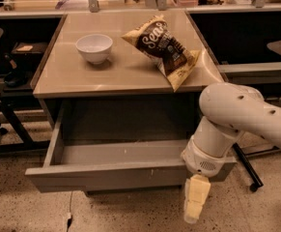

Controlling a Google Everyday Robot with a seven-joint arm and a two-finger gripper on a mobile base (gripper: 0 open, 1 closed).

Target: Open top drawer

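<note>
Since the top drawer up and left of my gripper sits far out, my job looks done; I cannot tell if my gripper is open.

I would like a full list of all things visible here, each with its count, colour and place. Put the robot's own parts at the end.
top drawer: one, grey, pulled out below the table top.
table: one, beige top, centre of the view.
bowl: one, white, on the table top, left part.
snack bag: one, brown and yellow, on the table top, right of the bowl.
cable: one, dark, on the speckled floor below the drawer.
arm: one, white, coming in from the right edge.
gripper: one, pale yellow, pointing down, below the right end of the drawer front.
</note>
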